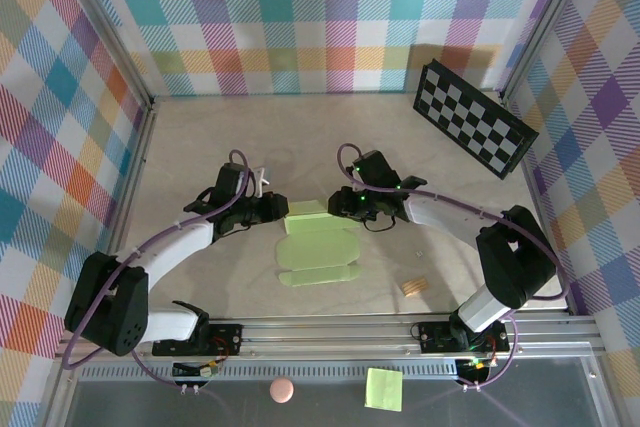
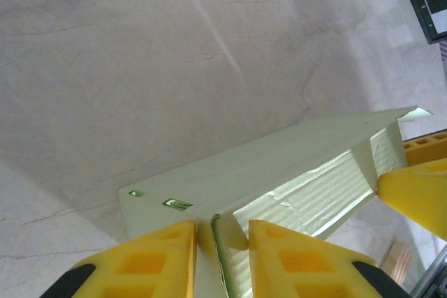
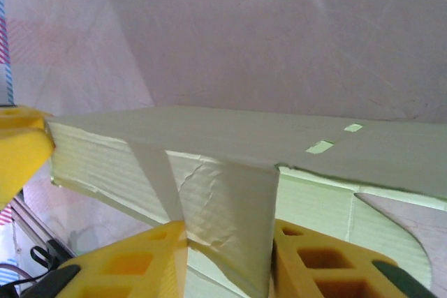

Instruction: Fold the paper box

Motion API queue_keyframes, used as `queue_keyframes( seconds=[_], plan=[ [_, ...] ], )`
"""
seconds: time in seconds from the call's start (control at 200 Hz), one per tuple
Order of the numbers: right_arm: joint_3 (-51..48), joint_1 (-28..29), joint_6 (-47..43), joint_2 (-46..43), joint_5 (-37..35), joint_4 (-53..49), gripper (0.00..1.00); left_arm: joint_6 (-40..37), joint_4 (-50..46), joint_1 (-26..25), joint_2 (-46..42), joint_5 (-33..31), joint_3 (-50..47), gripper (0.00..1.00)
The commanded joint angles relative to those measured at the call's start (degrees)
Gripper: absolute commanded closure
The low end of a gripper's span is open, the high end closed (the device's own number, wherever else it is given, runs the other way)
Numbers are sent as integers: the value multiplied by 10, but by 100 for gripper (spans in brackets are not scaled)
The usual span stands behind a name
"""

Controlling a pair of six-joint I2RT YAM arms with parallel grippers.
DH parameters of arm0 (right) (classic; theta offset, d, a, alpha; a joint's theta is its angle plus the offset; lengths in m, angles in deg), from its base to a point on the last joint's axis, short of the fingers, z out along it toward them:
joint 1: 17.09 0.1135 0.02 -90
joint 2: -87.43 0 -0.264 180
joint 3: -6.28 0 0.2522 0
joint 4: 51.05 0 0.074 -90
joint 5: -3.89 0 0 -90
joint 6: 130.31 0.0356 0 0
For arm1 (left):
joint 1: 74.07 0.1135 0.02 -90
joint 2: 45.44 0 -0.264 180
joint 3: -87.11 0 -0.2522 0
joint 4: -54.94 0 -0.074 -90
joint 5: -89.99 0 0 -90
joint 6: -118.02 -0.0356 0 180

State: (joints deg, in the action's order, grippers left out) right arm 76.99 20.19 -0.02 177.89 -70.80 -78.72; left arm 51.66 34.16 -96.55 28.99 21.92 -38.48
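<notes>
The paper box (image 1: 318, 247), a pale lime-green die-cut card, lies mid-table with its far panel lifted between both arms. My left gripper (image 1: 279, 209) is at the raised panel's left end; in its wrist view the yellow fingers (image 2: 157, 256) have a folded side flap of the paper box (image 2: 279, 165) between them, my left gripper (image 2: 222, 232) partly open around it. My right gripper (image 1: 346, 205) is at the panel's right end. There, a creased flap of the paper box (image 3: 223, 193) fills the gap between the yellow fingers (image 3: 314, 259), with my right gripper (image 3: 229, 232) still closing on it.
A checkerboard plate (image 1: 473, 127) leans at the back right. A small wooden piece (image 1: 412, 287) lies near the front rail on the right. A bright green sticky note (image 1: 384, 388) and a pink round object (image 1: 282, 390) sit below the rail. Plaid walls enclose the table.
</notes>
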Motion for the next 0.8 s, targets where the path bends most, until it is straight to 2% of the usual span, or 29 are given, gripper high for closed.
queue_keyframes(
  seconds=[0.0,0.215,0.355,0.65,0.795],
  plan=[
    [-10,-5,10,0,3,14,68,4,-37,-5,-26,-7,-3,71],
    [-14,-5,9,0,3,13,69,16,-48,-5,-59,-1,-2,62],
    [-11,-5,7,-1,3,10,69,30,-31,-5,-59,20,-13,61],
    [-10,-5,3,-2,2,4,69,35,-26,-5,-15,26,-15,67],
    [-9,-5,4,-3,1,3,69,36,-32,-5,-14,21,-22,74]
  ],
)
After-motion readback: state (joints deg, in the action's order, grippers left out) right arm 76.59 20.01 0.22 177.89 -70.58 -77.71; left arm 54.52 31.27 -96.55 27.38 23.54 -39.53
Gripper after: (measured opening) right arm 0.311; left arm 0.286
